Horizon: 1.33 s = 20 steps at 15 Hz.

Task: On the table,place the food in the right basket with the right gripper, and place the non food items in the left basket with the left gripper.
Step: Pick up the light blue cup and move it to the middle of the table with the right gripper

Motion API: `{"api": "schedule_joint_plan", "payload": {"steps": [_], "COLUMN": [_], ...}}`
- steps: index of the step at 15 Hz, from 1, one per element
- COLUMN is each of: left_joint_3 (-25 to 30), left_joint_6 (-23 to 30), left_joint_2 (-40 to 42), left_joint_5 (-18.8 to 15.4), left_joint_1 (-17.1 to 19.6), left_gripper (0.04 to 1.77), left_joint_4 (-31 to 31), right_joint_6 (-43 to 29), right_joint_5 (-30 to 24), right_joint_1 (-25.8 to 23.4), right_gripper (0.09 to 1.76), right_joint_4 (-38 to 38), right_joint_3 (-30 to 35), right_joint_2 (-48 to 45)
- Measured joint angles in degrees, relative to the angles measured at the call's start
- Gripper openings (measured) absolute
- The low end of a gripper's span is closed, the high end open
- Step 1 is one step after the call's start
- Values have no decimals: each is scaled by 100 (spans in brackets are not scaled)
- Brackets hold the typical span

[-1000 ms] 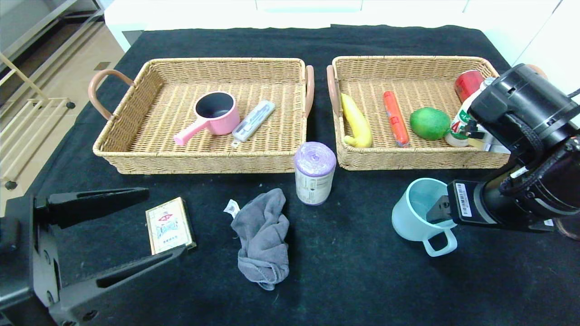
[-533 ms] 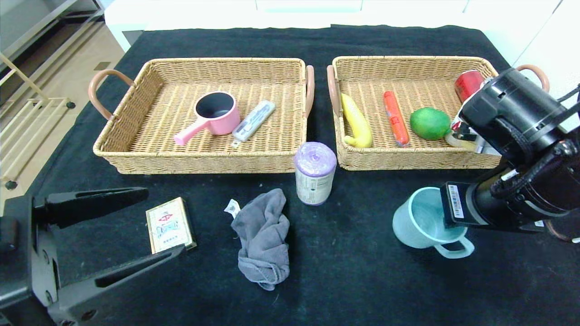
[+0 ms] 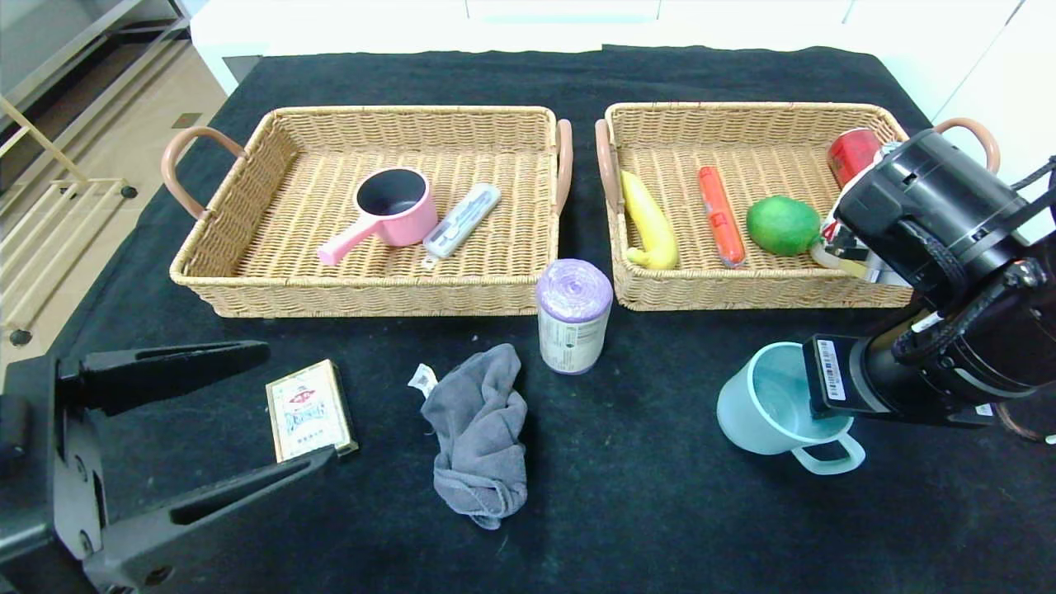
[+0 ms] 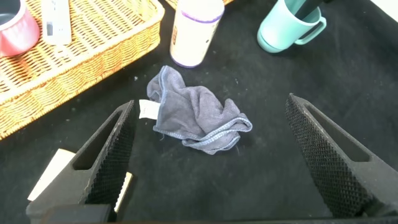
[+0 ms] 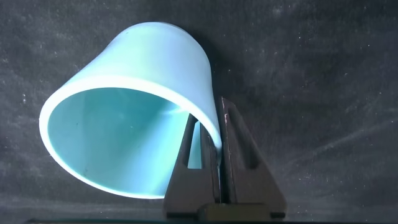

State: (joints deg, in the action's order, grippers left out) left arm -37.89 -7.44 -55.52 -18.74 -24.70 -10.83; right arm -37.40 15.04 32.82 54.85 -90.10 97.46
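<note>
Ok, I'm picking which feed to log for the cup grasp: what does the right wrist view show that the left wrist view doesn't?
Only the right wrist view shows the right pincer shut on the mint cup's wall, one finger inside the rim and one outside.

Only the left wrist view shows the open left pincer above the grey cloth, the purple-topped roll, the card box and a corner of the left basket.

Both show the cup and the black tablecloth.
</note>
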Motion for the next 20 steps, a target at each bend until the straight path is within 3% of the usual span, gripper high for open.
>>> {"api": "schedule_joint_plan", "payload": {"steps": [9,14,20], "left_joint_3": [7,10,10], "left_joint_6": [2,2,2], "left_joint_2": [1,-2,-29], "left_joint_5": [0,2,0], "left_joint_1": [1,1,61], "left_gripper": [172,172,172], "left_joint_4": [9,9,2], "right_joint_6": [163,133,-925], "right_joint_5": [-17,328,606], "right_joint_1": [447,1304,2060], "right_gripper": [17,17,17], "right_joint_4": [257,452,742], "right_joint_3": [-361,-935,-1847], "right_joint_2": [-402,-306,529]}}
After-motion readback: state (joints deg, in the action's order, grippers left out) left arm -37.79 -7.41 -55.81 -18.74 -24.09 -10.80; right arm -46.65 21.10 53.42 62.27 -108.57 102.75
